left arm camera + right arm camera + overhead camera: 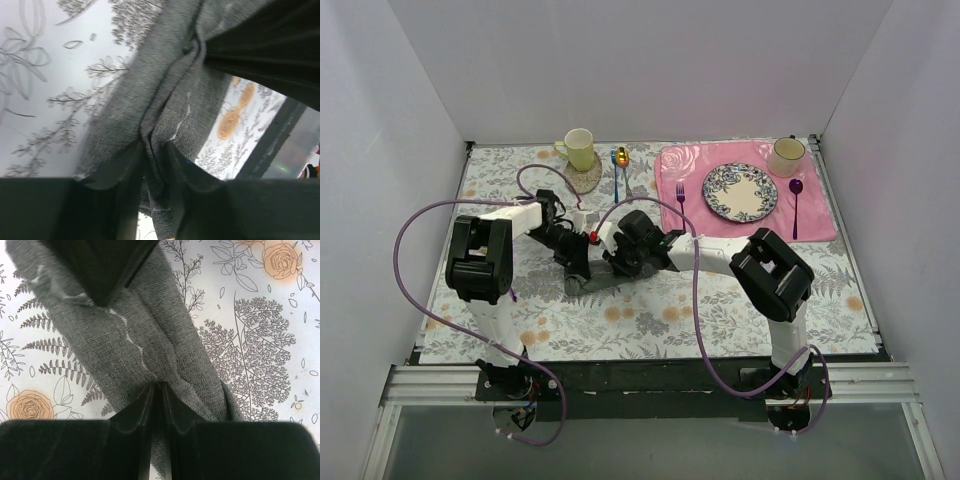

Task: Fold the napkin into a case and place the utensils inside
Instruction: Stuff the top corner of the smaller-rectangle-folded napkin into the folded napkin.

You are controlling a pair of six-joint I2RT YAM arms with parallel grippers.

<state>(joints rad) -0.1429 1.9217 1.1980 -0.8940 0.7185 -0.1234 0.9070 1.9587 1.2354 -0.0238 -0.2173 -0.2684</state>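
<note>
Folding step. Right gripper (pixel 157 386), nearly closed, pinches a napkin (pixel 165 340) ridge; left gripper (pixel 155 148), slightly parted, straddles it, hold unclear. Next: lay fold flat.

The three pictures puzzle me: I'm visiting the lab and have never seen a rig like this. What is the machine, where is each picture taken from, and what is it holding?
The machine is two robot arms bolted at the table's near edge, each ending in a two-finger gripper. The wide picture comes from a fixed camera above and behind them. The two close-ups come from a camera on each wrist, with that arm's own dark fingers at the bottom. On the flowered tablecloth lie a yellow mug, a blue-handled spoon and a pink placemat with a plate, a cup, a purple fork and a purple spoon. In the middle, the left gripper straddles and the right gripper pinches a fold of the dark grey napkin.
</note>
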